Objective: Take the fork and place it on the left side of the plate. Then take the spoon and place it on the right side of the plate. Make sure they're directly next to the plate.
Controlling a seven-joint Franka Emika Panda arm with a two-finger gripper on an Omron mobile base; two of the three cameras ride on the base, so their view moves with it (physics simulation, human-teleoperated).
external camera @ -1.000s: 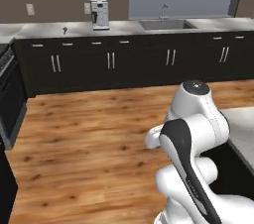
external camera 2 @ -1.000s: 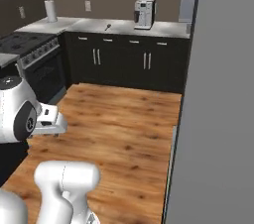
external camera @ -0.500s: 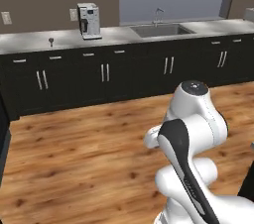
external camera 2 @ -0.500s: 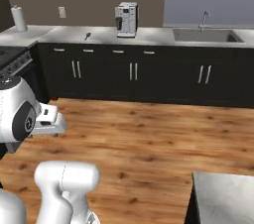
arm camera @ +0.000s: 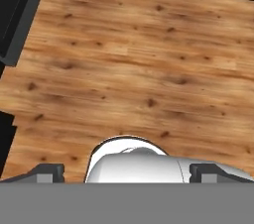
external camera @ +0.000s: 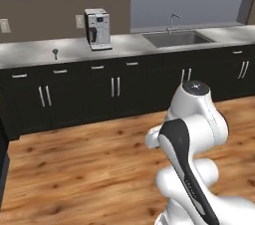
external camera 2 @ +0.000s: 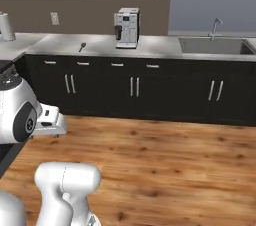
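A small dark spoon (external camera: 55,53) lies on the grey counter (external camera: 129,45) left of the coffee machine, and it also shows in the right base view as the spoon (external camera 2: 82,46). The fork and the plate are out of view. My arm is folded up close to the base, far from the counter. In the hand view my gripper (arm camera: 130,174) points down at the wooden floor (arm camera: 139,69), its two dark fingertips (arm camera: 47,172) wide apart and open with nothing between them.
A coffee machine (external camera: 97,29) stands on the counter, with a sink and tap (external camera: 174,35) to its right. Dark cabinets (external camera 2: 135,87) run below it. A paper-towel roll (external camera 2: 5,27) and a stove edge (external camera 2: 6,67) are at the far left. Bare wooden floor (external camera: 74,169) lies between me and the cabinets.
The whole picture has shifted: the base has turned and moved nearer the counter, so the stove has slid out to the left and the sink has come in. The arm keeps its folded pose.
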